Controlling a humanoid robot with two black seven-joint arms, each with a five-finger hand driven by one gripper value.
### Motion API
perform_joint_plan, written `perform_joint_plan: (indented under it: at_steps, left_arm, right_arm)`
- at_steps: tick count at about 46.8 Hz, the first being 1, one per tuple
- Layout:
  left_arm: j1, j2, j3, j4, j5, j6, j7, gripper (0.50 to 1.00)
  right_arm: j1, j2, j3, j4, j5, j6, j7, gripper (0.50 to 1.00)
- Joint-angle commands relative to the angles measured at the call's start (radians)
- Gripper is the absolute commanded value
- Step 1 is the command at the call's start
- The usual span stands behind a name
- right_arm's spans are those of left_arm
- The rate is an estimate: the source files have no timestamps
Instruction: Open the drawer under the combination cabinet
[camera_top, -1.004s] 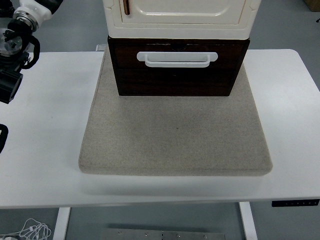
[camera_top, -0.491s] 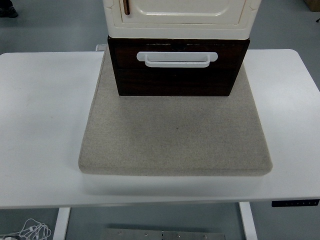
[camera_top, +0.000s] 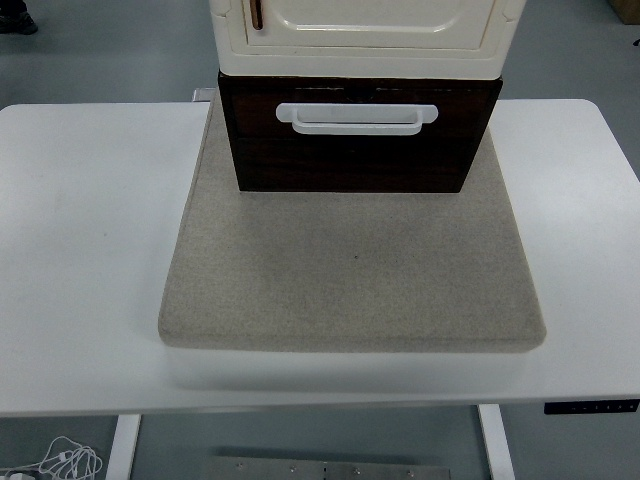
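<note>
Floor: grey, smooth, visible beyond the table's far edge and under its near edge; a coil of white cable (camera_top: 62, 462) lies on it at the lower left.
Table: white top (camera_top: 90, 250), rounded far corners, near edge across the bottom of the head view; a small dark control panel (camera_top: 590, 406) is set into the front edge at the right.
Mat: beige-grey felt pad (camera_top: 350, 280), roughly square with rounded corners, centred on the table and reaching toward its near edge.
Combination cabinet: stands on the far part of the mat, centred left to right; upper section is cream-white (camera_top: 360, 40) with a panelled door, cut off by the top of the picture.
Door handle: thin, brown, vertical bar (camera_top: 255, 14) at the left side of the cream door.
Drawer: dark brown wood-grain front (camera_top: 355, 150), directly under the cream section and resting on the mat; front sits about flush with the cabinet body, so it reads as closed.
Drawer handle: white horizontal bar (camera_top: 356, 117), high on the drawer front, centred.
Robot hand, left: not in the picture; finger state cannot be told.
Robot hand, right: not in the picture; finger state cannot be told.
</note>
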Motion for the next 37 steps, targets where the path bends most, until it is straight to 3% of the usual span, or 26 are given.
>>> perform_joint_plan:
  at_steps: [1,10,19,28,37]
  left_arm:
    - [-0.006,0.038,-0.001,-0.079,0.0,0.0,0.0,1.0]
    - [-0.035,0.097,0.002,-0.265,0.011,0.0,0.001,1.0]
    - [-0.035,0.092,0.03,-0.458,0.14,0.009,0.0,1.0]
    - [-0.087,0.095,0.14,-0.653,0.149,0.021,0.0,1.0]
    - [-0.126,0.094,0.252,-0.719,0.239,0.023,0.003,1.0]
  right_arm:
    - [0.0,0.0,0.0,0.0,0.0,0.0,0.0,0.926]
    - [0.0,0.0,0.0,0.0,0.0,0.0,0.0,0.926]
    - [0.0,0.0,0.0,0.0,0.0,0.0,0.0,0.926]
    - [0.0,0.0,0.0,0.0,0.0,0.0,0.0,0.926]
    - [0.0,0.0,0.0,0.0,0.0,0.0,0.0,0.926]
